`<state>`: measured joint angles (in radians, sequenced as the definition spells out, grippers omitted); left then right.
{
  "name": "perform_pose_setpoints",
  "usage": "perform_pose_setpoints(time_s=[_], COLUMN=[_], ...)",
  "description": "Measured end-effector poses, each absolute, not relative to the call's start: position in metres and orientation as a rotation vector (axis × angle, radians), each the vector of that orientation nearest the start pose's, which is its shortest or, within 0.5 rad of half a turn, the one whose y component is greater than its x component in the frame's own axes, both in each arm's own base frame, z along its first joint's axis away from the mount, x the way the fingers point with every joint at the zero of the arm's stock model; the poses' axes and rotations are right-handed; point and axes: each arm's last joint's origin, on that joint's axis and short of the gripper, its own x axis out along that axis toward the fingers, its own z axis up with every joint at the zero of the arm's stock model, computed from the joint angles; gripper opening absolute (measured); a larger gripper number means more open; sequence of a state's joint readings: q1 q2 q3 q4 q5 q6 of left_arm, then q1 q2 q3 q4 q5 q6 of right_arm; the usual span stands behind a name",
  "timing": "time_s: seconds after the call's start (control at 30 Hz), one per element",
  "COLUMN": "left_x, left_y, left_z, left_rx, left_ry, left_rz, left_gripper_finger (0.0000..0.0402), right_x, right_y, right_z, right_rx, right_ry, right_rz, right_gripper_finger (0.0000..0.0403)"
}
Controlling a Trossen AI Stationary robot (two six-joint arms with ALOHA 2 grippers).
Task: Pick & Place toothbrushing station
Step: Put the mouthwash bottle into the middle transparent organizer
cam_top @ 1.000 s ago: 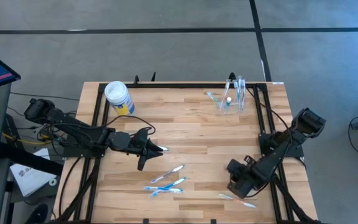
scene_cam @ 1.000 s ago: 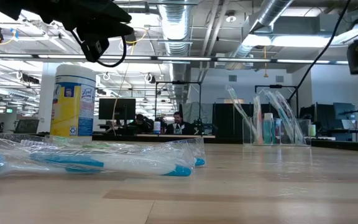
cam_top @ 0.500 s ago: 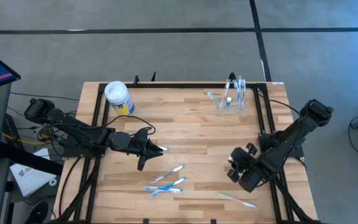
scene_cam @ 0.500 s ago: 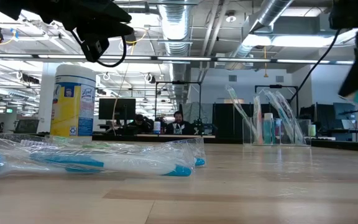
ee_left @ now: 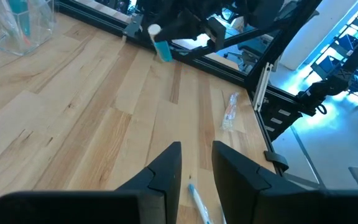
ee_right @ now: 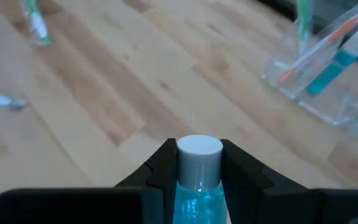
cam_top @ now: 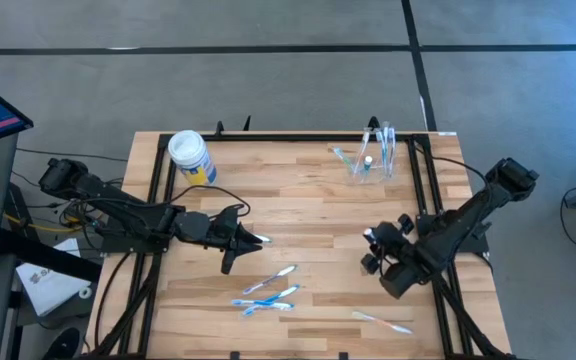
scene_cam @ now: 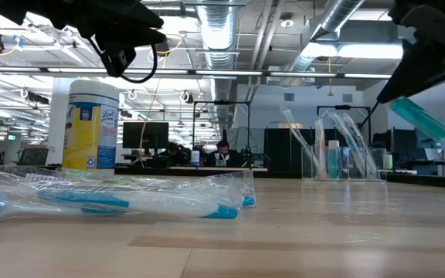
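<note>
Holding a teal tube with a white cap (ee_right: 199, 163) between its fingers, the right hand (cam_top: 372, 248) hangs above the right side of the tabletop (cam_top: 298, 215), with wrapped toothbrushes (cam_top: 268, 292) lying loose toward the front edge and one more (cam_top: 383, 322) near the front right. Left hand (cam_top: 261, 240) hovers over the tabletop's left-centre, fingers a narrow gap apart, gripping nothing. Farther back, the clear toothbrushing station (cam_top: 374, 160) stands near the rear right corner with brushes in it, and a yellow-and-blue canister (cam_top: 191, 157) stands at the rear left.
</note>
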<state>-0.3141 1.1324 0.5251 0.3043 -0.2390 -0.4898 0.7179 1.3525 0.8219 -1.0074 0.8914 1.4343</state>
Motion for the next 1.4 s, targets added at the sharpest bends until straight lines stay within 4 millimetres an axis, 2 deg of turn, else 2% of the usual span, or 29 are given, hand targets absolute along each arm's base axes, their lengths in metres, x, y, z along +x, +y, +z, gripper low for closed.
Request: perform_pose_setpoints(time_s=[0.33, 0.7, 1.13, 1.4], left_x=[0.226, 0.226, 0.226, 0.226], left_y=[-0.066, -0.066, -0.066, -0.066], left_z=[0.223, 0.223, 0.224, 0.224], left_rx=[-0.389, -0.389, -0.384, -0.382], left_ry=[0.303, 0.302, 0.300, 0.299], left_rz=[-0.004, -0.004, -0.006, -0.005], left_gripper_finger=[0.0085, 0.0085, 0.0085, 0.0085], right_x=[0.173, 0.152, 0.141, 0.135], right_y=[0.105, 0.078, 0.049, 0.039], right_z=[0.209, 0.217, 0.207, 0.204], right_rx=[0.156, 0.190, 0.171, 0.182], right_ry=[0.608, 0.452, 0.324, 0.234], right_rz=[-0.832, -0.868, -0.997, -1.043], right_gripper_finger=[0.0086, 0.0086, 0.0086, 0.0086])
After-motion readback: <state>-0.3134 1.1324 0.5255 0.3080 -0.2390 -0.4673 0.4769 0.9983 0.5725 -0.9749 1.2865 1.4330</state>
